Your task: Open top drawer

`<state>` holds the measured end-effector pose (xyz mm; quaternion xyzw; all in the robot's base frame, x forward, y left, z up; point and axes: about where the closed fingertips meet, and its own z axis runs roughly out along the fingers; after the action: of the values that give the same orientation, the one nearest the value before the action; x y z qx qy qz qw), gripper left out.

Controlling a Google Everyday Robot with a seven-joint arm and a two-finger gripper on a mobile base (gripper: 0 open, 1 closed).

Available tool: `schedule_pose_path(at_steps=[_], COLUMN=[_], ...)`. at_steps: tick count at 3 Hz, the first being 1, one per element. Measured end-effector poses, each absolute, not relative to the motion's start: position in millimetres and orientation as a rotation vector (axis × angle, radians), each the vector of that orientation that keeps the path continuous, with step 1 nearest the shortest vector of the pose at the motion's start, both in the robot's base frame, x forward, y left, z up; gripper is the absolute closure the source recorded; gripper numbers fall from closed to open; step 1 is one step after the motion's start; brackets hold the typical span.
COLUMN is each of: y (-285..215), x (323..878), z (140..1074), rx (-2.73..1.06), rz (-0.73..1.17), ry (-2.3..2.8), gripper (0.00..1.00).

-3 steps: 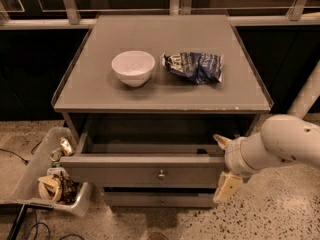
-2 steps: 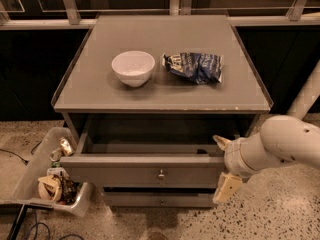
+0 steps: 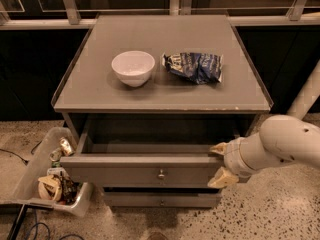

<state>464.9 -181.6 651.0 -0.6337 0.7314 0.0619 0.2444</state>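
Clearly the top drawer [image 3: 117,172] stands pulled out from the grey cabinet [image 3: 71,124], just under the surface [image 3: 165,93]. Its front is wide, flat and grey, with a small round metal knob [image 3: 161,174] in the centre. The inside is a plain grey box, dark toward the back, so its floor is hard to make out. At the right end of the front is the claw [image 3: 220,163], its two cream fingertips [image 3: 218,148] spread wide, one at the top edge and one lower. Whether they touch the front I cannot tell. The white arm [image 3: 285,141] is cut off at the right border. On the surface stand a white bowl [image 3: 133,67] and, beside it, a crumpled blue snack bag [image 3: 194,66]. A slimmer drawer [image 3: 130,199] below is partly hidden. At the left, a plastic bin [image 3: 32,164] on the floor holds mixed rubbish.
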Motion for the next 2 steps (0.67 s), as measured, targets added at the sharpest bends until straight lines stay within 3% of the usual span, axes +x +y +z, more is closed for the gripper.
schedule_pose_path(at_steps=[2], y=[-185], x=[452], z=[655], rx=[-1.734], rz=[0.152], ry=[2.002], gripper=[0.83])
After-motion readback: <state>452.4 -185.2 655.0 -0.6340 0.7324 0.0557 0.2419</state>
